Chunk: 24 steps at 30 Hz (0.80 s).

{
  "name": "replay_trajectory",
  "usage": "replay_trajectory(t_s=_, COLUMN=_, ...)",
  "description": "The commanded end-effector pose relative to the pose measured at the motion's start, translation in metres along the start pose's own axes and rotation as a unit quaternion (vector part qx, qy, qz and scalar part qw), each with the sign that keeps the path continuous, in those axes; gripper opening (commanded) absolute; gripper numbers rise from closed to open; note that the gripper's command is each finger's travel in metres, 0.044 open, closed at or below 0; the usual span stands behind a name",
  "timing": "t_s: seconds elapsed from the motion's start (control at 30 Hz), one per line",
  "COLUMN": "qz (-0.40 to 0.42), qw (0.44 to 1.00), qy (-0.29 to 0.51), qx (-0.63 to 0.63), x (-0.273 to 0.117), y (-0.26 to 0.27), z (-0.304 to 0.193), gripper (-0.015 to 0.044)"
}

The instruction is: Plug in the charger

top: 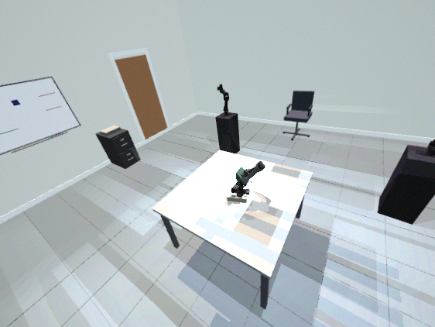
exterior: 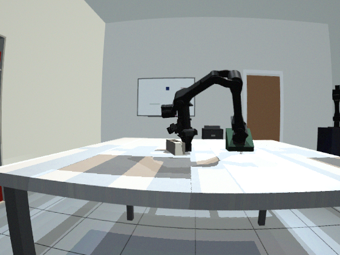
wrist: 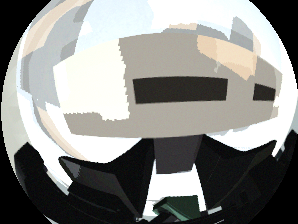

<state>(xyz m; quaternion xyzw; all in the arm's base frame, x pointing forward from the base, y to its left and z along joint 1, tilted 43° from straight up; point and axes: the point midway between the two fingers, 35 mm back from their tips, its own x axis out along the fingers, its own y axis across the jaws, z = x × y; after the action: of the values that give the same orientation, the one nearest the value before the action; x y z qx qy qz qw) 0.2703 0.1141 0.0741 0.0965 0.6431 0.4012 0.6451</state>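
Note:
The beige power strip (top: 237,200) (exterior: 174,147) (wrist: 100,126) lies on the table. In the wrist view it shows a long dark slot (wrist: 180,90) and a shorter-looking dark slot (wrist: 263,92) near its right end. My gripper (top: 241,194) (exterior: 188,148) (wrist: 172,133) points down close beside the strip, low over the table. It is shut on the dark charger (wrist: 176,157), whose far end meets or overlaps the strip's near long edge in the wrist view, below the long slot. The prongs are hidden, and I cannot tell whether charger and strip touch.
The arm's base stands on a green block (top: 241,173) (exterior: 239,148) (wrist: 182,208) behind the strip, on the white table (top: 186,197) (exterior: 272,181). Bright patches and shadows cross the table top. Cabinet, chair and pedestals stand away from it.

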Motion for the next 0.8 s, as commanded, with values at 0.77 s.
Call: replay_trajectory(t_s=0.77, qz=0.002, qw=1.0, qy=-0.009, qx=-0.008, x=-0.0035, y=0.0014, z=0.0071, gripper=0.0)
